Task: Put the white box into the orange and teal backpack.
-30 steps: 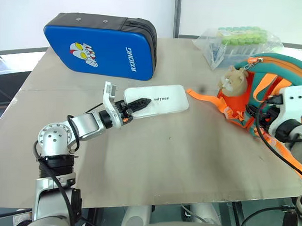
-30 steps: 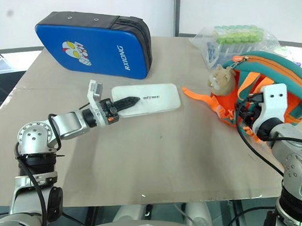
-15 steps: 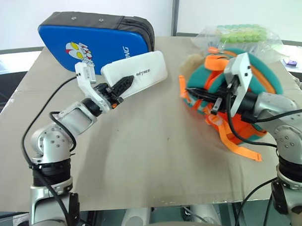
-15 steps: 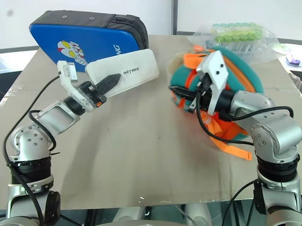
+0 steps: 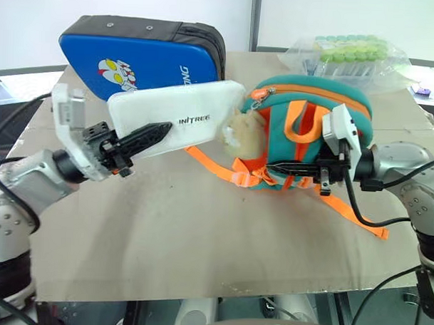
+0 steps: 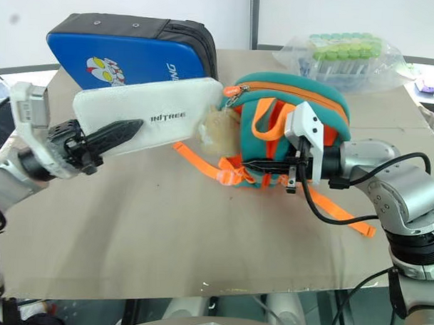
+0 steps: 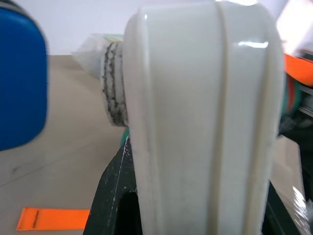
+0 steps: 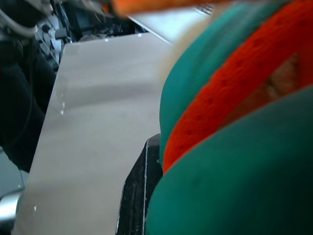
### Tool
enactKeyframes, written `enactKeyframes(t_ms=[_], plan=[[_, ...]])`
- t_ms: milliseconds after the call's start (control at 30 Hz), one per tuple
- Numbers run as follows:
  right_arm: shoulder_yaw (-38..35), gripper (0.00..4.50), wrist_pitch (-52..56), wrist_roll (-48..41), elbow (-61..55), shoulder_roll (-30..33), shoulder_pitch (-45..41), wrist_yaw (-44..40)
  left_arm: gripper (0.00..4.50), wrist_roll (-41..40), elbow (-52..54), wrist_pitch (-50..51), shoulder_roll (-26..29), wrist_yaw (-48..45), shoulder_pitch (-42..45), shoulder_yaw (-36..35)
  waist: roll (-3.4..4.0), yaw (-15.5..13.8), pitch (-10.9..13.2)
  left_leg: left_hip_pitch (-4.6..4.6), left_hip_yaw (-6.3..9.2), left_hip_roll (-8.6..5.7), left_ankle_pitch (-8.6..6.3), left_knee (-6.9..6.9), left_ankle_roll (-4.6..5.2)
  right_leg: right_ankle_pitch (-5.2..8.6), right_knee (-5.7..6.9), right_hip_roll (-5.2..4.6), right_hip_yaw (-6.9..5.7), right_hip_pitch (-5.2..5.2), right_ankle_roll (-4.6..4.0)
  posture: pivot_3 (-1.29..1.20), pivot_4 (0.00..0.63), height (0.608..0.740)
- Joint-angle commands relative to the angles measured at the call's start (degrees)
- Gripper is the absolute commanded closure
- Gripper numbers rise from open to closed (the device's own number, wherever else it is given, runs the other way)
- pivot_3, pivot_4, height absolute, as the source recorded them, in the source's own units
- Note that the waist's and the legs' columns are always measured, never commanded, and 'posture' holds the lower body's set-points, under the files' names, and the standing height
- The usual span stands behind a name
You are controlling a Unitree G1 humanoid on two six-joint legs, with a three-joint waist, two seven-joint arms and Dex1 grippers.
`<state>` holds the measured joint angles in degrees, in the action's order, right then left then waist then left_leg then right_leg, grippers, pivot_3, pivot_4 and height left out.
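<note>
My left gripper (image 5: 158, 130) is shut on the white box (image 5: 197, 105), a flat rounded case with dark lettering, and holds it tilted in the air above the table. One black finger lies across the box's face. In the left wrist view the white box (image 7: 205, 98) stands edge-on between the fingers (image 7: 112, 196). The box's far end nearly meets the tan plush charm (image 5: 243, 135) on the orange and teal backpack (image 5: 312, 101). The backpack stands at the table's middle right, its zip seam on top. My right gripper (image 5: 288, 167) is shut on its lower front, among the orange straps.
A large blue padded case (image 5: 146, 56) with a cartoon figure stands at the back left. At the back right lies a clear bag of green-capped tubes (image 5: 349, 56). Orange straps (image 5: 351, 213) trail across the brown table (image 5: 199, 262) toward its right front.
The left gripper lifted the white box off the table and carried it toward the backpack. The right gripper closed on the backpack, dragged it left to the table's middle and turned it.
</note>
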<state>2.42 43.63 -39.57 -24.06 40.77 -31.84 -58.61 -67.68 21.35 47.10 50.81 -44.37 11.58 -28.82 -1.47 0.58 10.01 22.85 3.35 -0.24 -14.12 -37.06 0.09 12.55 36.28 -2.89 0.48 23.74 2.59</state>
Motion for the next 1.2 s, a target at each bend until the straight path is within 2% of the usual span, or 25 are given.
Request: enactKeyframes(t_ms=[33, 233, 367, 433, 533, 600, 633, 767, 900, 1000, 1133, 1200], plan=[[-2.9, 4.41, -5.1, -0.5, 1.9, 1.0, 1.1, -4.6, 3.55, 1.0, 3.3, -2.6, 2.5, -7.0, 1.5, 0.7, 0.0, 0.1, 0.0, 0.0, 0.0, 0.0, 0.0, -0.04, 0.0, 0.01, 0.01, 0.01, 0.0, -0.02, -0.03, 0.0, 0.15, 0.74], [-4.5, 4.41, -9.4, -0.9, 3.4, 4.2, 3.4, -11.4, 3.55, 13.8, 3.3, -10.4, 3.1, -14.1, 11.4, 13.7, 0.01, -0.5, 0.0, -0.02, 0.03, -0.02, 0.0, -0.15, 0.0, -0.01, 0.09, 0.02, -0.04, -0.09, 0.0, 0.0, 0.15, 0.74], [-4.4, 4.41, -9.8, -0.9, 2.3, 3.8, 3.2, -10.4, 3.55, 19.6, 2.1, -11.1, 0.2, -14.8, 20.2, 23.2, 0.01, -0.5, 0.0, -0.01, 0.01, -0.02, 0.0, -0.15, 0.01, -0.09, 0.06, 0.03, -0.01, -0.09, 0.14, 0.0, 0.15, 0.74], [-4.2, 4.41, -9.9, -0.9, 0.8, 3.1, 3.6, -9.1, 3.55, 24.8, -0.2, -10.4, -4.1, -13.8, 27.1, 30.9, 0.01, -0.9, 0.0, 0.01, 0.02, -0.02, 0.0, -0.17, 0.01, -0.09, 0.07, 0.04, -0.01, -0.1, 0.15, 0.0, 0.15, 0.74], [-4.1, 4.41, -9.7, -1.1, -0.4, 2.6, 3.7, -7.9, 3.55, 30.6, -3.6, -10.4, -8.3, -13.9, 32.7, 37.2, 0.0, -1.1, 0.0, 0.03, 0.04, -0.04, 0.01, -0.23, 0.01, -0.09, 0.08, 0.04, -0.03, -0.11, 0.16, 0.0, 0.15, 0.74], [-4.2, 4.41, -9.3, -1.2, -1.5, 2.2, 3.8, -6.4, 3.55, 34.1, -7.5, -8.7, -13.9, -12.0, 36.5, 41.9, 0.0, -1.3, 0.0, 0.02, 0.02, -0.04, 0.01, -0.24, 0.01, -0.09, 0.11, 0.04, -0.01, -0.1, 0.17, 0.0, 0.15, 0.74], [-4.5, 4.41, -8.6, -2.0, -2.2, 2.0, 4.0, -5.6, 3.55, 37.4, -9.9, -11.1, -17.0, -11.0, 37.5, 44.2, 0.0, -1.4, 0.0, 0.01, 0.04, -0.04, 0.01, -0.26, 0.01, -0.09, 0.12, 0.04, -0.03, -0.12, 0.18, 0.0, 0.15, 0.74], [-7.0, 4.41, -5.9, -5.7, -4.6, 2.7, 4.9, -3.9, 3.55, 42.3, -15.8, -14.9, -22.7, -9.8, 38.7, 44.8, 0.0, -1.0, 0.0, 0.0, 0.01, -0.05, 0.01, -0.3, 0.01, -0.09, 0.16, 0.04, 0.03, -0.11, 0.18, 0.0, 0.15, 0.74], [-8.6, 4.41, -5.1, -7.4, -5.3, 3.4, 5.4, -3.0, 3.55, 45.7, -18.9, -23.0, -23.6, -15.3, 37.9, 45.3, 0.01, -0.4, 0.0, -0.02, 0.04, -0.03, 0.01, -0.28, 0.01, -0.09, 0.24, 0.06, 0.0, -0.09, 0.17, 0.0, 0.15, 0.74], [-10.1, 4.41, -4.1, -12.0, -6.0, 2.6, 4.3, -2.4, 3.55, 46.7, -19.4, -26.0, -24.2, -20.1, 37.6, 47.4, 0.02, -0.3, 0.0, -0.05, 0.04, -0.02, 0.01, -0.27, 0.01, -0.09, 0.27, 0.05, 0.01, -0.09, 0.17, 0.0, 0.15, 0.74], [-9.5, 4.41, -3.7, -14.7, -6.5, 1.9, 2.6, -2.2, 3.55, 48.4, -22.8, -26.5, -28.5, -20.7, 40.2, 48.9, 0.01, -0.4, 0.0, -0.03, 0.03, -0.05, 0.01, -0.32, 0.01, -0.09, 0.26, 0.04, 0.01, -0.11, 0.18, 0.0, 0.15, 0.74], [-9.7, 4.41, -2.9, -16.9, -7.5, 1.5, 2.1, -1.5, 3.55, 45.1, -24.2, -22.6, -31.8, -23.1, 42.1, 48.8, 0.01, -0.5, 0.0, 0.02, 0.04, -0.06, 0.01, -0.37, 0.02, -0.09, 0.27, 0.03, -0.01, -0.11, 0.18, 0.0, 0.15, 0.74]])
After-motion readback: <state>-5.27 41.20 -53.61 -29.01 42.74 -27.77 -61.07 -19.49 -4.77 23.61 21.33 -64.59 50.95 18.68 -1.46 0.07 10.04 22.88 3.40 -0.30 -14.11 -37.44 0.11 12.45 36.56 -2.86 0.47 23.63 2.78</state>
